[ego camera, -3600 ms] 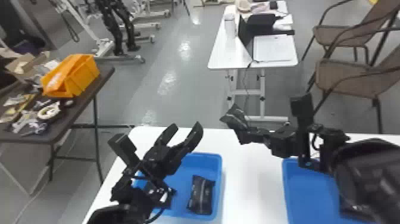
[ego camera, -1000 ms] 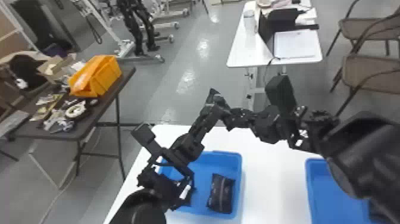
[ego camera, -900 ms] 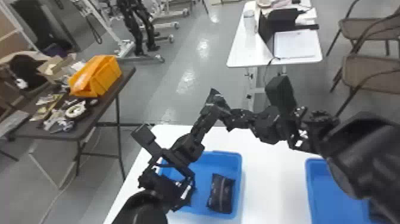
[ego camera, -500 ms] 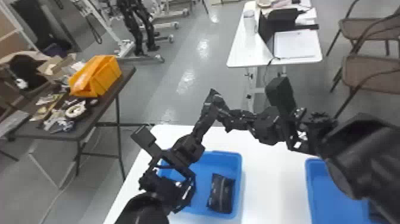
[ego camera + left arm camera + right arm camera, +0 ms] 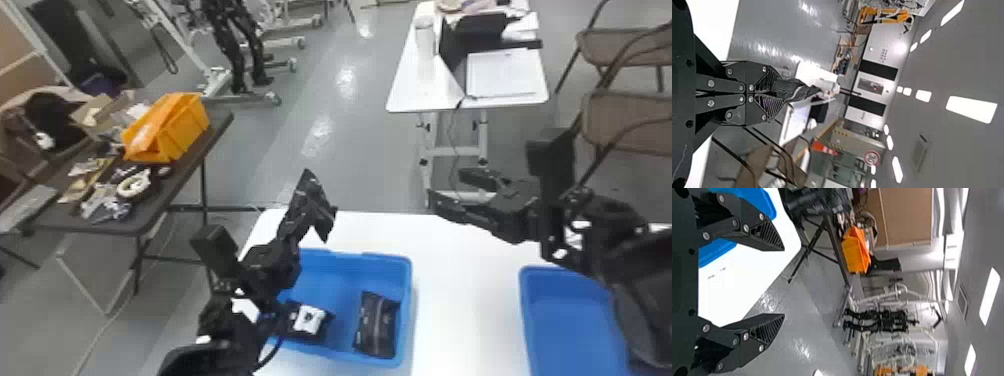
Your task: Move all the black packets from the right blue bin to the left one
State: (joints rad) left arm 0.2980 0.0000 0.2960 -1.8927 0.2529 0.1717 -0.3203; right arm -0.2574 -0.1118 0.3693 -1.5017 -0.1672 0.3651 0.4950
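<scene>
In the head view, you have three black packets. One creased packet [image 5: 312,202] is clamped in the left gripper [image 5: 291,232], tilted, above the left blue bin [image 5: 340,257] at lower centre. In that bin, a flat packet [image 5: 377,325] lies lengthwise at right; your white-labelled packet [image 5: 289,325] lies at left. The right blue bin [image 5: 570,310] sits at lower right, partly hidden.

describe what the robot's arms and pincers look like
The left arm and right arm are black and jointed, each with a boxy block. A thin dark cable loops by the left one. The left pincer and right pincer have black fingers with silvery screws and ridged tips.
</scene>
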